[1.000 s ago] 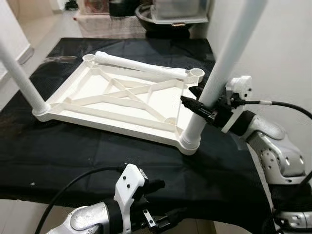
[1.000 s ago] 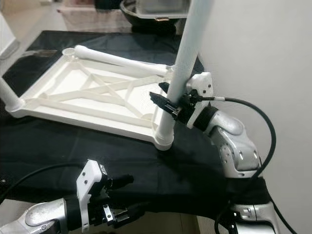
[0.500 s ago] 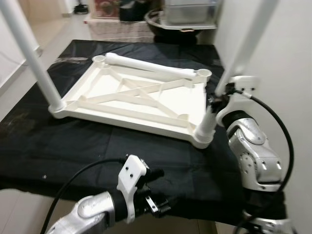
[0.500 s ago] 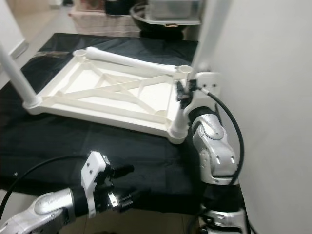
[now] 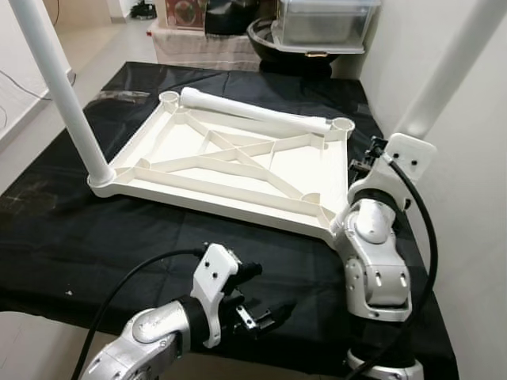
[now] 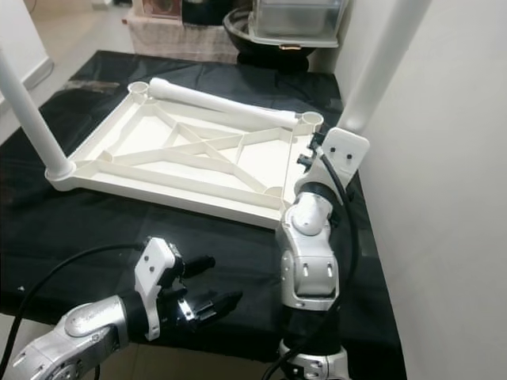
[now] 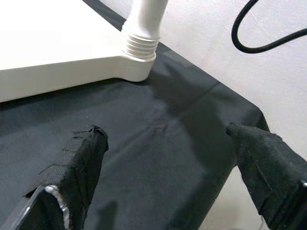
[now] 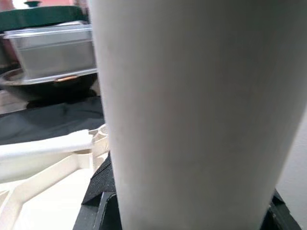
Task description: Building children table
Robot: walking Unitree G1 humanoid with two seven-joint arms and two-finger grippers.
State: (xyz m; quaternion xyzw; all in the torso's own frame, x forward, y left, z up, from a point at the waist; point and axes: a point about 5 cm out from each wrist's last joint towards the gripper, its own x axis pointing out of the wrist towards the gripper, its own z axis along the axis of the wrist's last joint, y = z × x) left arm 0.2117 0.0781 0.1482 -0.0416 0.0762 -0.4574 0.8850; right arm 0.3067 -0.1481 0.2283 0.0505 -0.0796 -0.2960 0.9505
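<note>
The white tabletop lies upside down on a black cloth. One white leg stands in its near left corner. A second leg rises from the near right corner, slightly tilted. My right gripper is shut around this leg, which sits between the black fingers in the right wrist view. A third leg lies loose along the far rim. My left gripper hovers open over the cloth's front edge, short of that near right corner.
A white wall stands close on the right, just behind the held leg. A dark bowl with a clear lidded container sits beyond the cloth's far edge. Tiled floor shows at the left. A black cable loops off my right wrist.
The camera has shifted and risen. My right arm has swung from the right side of the leg round to its near side, still holding it. My left gripper stays low and open.
</note>
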